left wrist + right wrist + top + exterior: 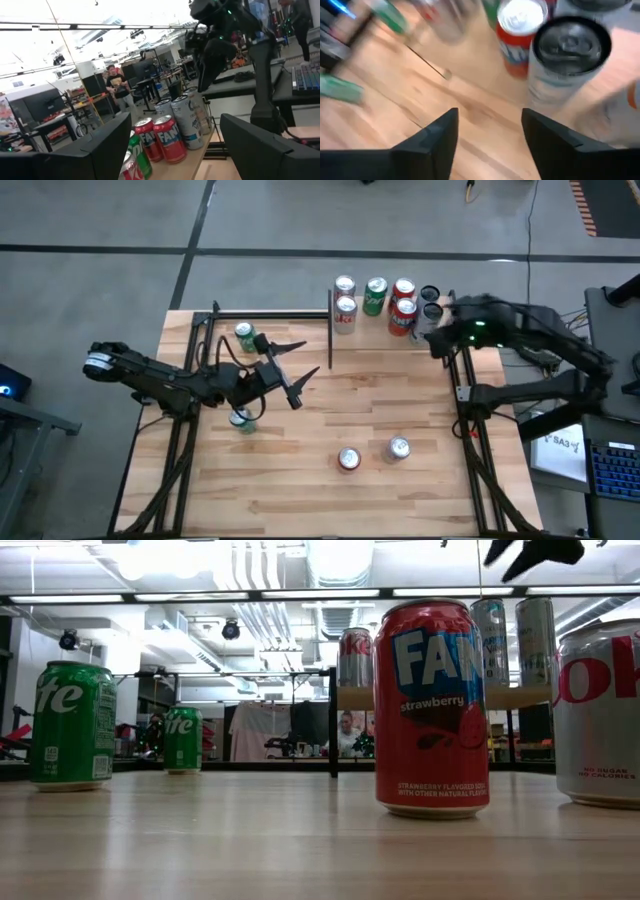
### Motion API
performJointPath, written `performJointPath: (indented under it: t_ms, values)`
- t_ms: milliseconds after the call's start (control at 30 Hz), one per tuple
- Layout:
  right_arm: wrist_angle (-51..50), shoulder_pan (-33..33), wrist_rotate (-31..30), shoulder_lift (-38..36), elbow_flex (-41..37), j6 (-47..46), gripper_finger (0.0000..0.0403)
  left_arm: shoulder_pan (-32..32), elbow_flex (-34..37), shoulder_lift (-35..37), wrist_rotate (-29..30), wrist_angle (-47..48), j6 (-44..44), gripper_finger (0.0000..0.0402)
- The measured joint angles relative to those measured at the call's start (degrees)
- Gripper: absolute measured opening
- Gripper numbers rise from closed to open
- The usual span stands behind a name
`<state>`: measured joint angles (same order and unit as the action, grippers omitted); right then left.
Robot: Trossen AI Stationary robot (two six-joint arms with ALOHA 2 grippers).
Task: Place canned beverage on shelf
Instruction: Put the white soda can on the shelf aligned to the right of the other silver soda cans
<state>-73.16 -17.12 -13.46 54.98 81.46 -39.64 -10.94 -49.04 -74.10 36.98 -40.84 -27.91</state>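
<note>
The shelf [390,330] is a small light-wood board with thin black posts at the table's far edge. Several cans stand on it, among them red ones [403,315], a green one [375,295] and silver ones [345,310]. My right gripper [490,122] hovers open above the shelf's right end [435,340], slanting down. A silver can with a dark top [567,55] and a red can [520,30] stand just ahead of its fingers. My left gripper [305,360] is raised over the table's left half, open and holding nothing, and faces the shelf cans [170,137].
Upright on the tabletop stand a green can [245,335] at the far left, another can [242,420] under my left arm, a red Fanta can [348,459] and a silver can [398,448] near the front edge. A black rail [270,313] runs along the far left edge.
</note>
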Motion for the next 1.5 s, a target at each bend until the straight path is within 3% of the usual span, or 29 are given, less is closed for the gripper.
performJointPath:
  t_ms: [167, 300, 467, 600, 833, 1100, 1267, 1500]
  values:
    - [-9.6, 0.0, -1.7, 6.3, 9.4, -0.3, 0.0156, 0.0, 0.0, 0.3, 0.0, 0.9, -0.3, 0.0291]
    - [-17.1, 0.0, -7.1, 9.3, 16.9, -0.6, 0.0113, 0.0, 0.0, 0.3, 0.0, 1.3, -0.6, 0.0291]
    - [-16.8, 0.0, -7.3, 10.7, 21.9, 2.6, 0.0055, 0.0, 0.0, 0.3, 0.0, 1.2, -1.4, 0.0291]
    - [-16.6, 0.0, -7.1, 11.1, 23.7, 11.1, 0.0015, 0.0, 0.0, 0.6, 0.0, 1.1, -1.6, 0.0291]
    - [-16.9, -0.2, -10.8, 8.9, 25.1, 8.7, 0.0009, 0.0, 0.0, 0.7, 0.0, 1.0, -2.1, 0.0291]
    - [-16.8, -0.2, -10.8, 6.6, 20.0, 5.5, 0.0009, 0.1, 0.0, 0.7, 0.0, 1.0, -2.0, 0.0291]
    - [-16.9, -0.2, -18.1, 5.2, 15.6, 4.6, 0.0009, 0.1, 0.0, 0.6, 0.0, 0.5, -2.0, 0.0291]
    - [-16.9, -2.7, -24.0, 5.1, 11.3, 4.5, 0.0009, 0.1, 0.0, 0.6, 1.1, 0.5, -2.0, 0.0291]
